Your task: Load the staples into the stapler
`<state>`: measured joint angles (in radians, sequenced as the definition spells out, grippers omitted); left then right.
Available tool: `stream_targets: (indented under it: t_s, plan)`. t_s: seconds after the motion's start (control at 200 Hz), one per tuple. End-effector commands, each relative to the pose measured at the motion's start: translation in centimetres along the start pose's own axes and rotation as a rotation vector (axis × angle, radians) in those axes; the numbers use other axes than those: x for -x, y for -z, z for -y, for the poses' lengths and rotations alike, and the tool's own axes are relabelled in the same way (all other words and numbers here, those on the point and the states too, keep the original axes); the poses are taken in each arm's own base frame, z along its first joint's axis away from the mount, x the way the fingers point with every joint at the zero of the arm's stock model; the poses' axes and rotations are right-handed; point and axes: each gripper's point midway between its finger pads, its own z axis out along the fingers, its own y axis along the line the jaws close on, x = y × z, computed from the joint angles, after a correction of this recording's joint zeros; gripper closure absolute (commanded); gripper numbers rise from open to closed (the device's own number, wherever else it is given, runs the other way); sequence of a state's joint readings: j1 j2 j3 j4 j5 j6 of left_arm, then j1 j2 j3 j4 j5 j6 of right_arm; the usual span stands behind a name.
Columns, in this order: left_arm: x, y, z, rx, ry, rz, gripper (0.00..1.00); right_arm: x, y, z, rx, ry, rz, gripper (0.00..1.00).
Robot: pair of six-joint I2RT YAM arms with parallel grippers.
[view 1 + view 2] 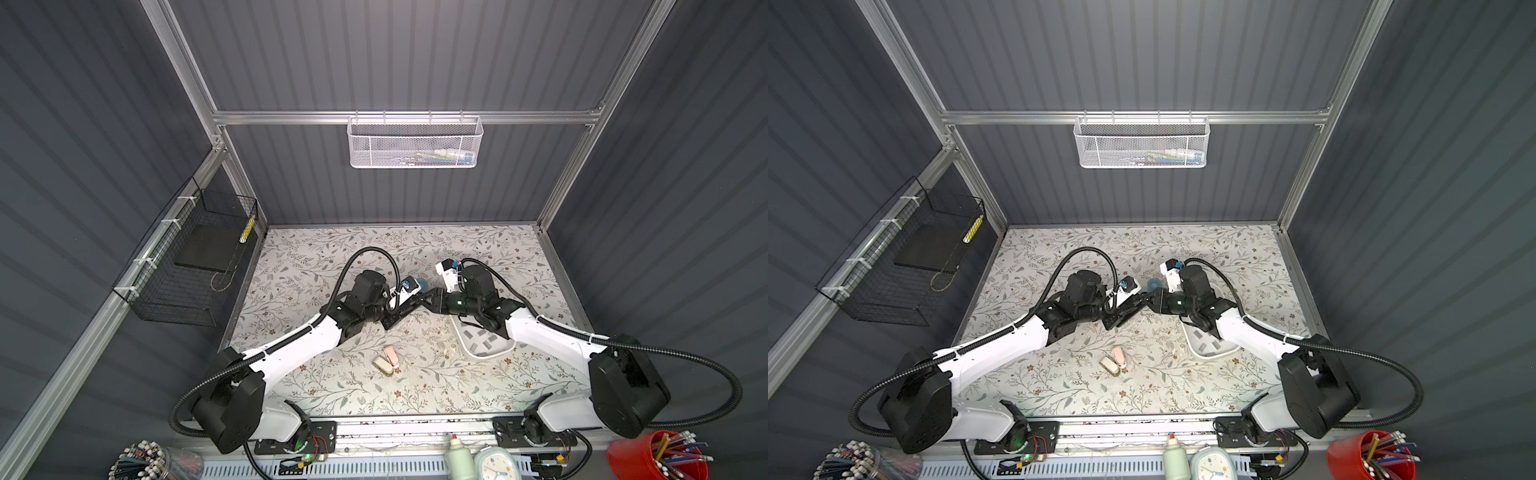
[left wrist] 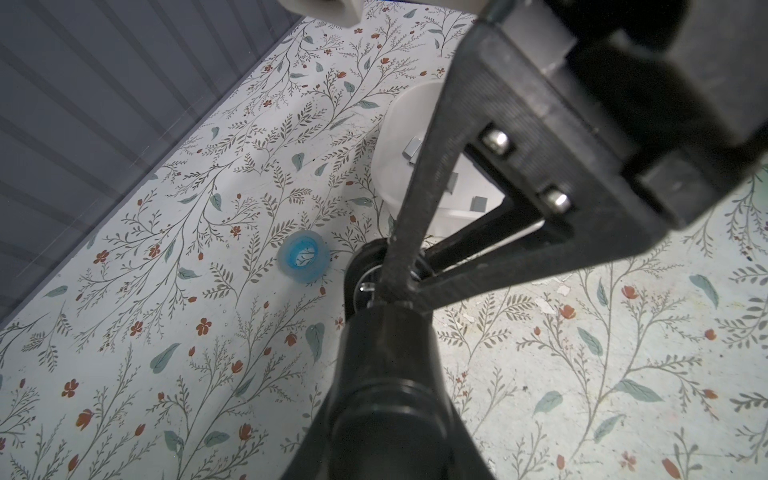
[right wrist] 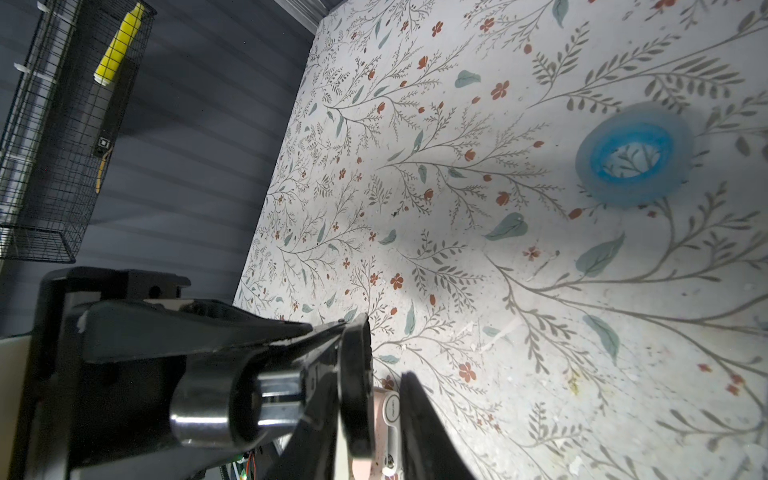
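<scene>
In both top views my two grippers meet over the middle of the table. My left gripper [image 1: 392, 318] [image 1: 1119, 318] is shut on the black stapler [image 1: 405, 309] [image 2: 386, 374] and holds it off the table. My right gripper [image 1: 420, 300] [image 2: 399, 291] has its fingers closed in on the stapler's far end [image 3: 357, 386], where a shiny metal part [image 3: 249, 407] shows. Grey staples [image 1: 488, 343] [image 2: 411, 147] lie loose in a white tray [image 1: 482, 355] under the right arm. I see no staple strip between either gripper's fingers.
A blue tape roll [image 1: 422, 284] [image 3: 633, 156] lies just behind the grippers. A pink and a beige small stapler [image 1: 386, 361] sit near the table's front middle. A black wire basket [image 1: 187, 257] hangs on the left wall and a white mesh basket [image 1: 415, 143] on the back rail.
</scene>
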<state>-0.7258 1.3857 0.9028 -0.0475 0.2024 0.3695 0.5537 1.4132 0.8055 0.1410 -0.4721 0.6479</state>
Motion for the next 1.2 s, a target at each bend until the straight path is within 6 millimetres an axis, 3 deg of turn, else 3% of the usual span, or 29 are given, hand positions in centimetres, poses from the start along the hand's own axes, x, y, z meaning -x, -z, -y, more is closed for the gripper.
stream_targets:
  t_s: [0.0, 0.2, 0.54, 1.051, 1.191]
  plan:
    - [3.1, 1.2, -0.5, 0.013, -0.021, 0.102, 1.0, 0.4, -0.1, -0.2, -0.011, 0.016, 0.005, 0.85]
    - [3.7, 2.0, 0.3, -0.005, -0.047, 0.173, 1.0, 0.4, -0.6, 0.7, -0.041, -0.008, -0.004, 0.91]
    - [4.4, 3.6, 0.3, 0.017, -0.062, 0.256, 1.0, 1.2, 0.3, 4.8, -0.133, -0.107, 0.028, 1.0]
    - [5.1, 4.9, 0.7, -0.032, -0.052, 0.344, 1.0, 1.3, 1.3, 7.6, -0.24, -0.157, 0.049, 1.0]
    - [5.4, 4.8, 1.2, -0.072, -0.049, 0.357, 1.0, 1.5, 2.0, 9.5, -0.316, -0.189, 0.074, 1.0]
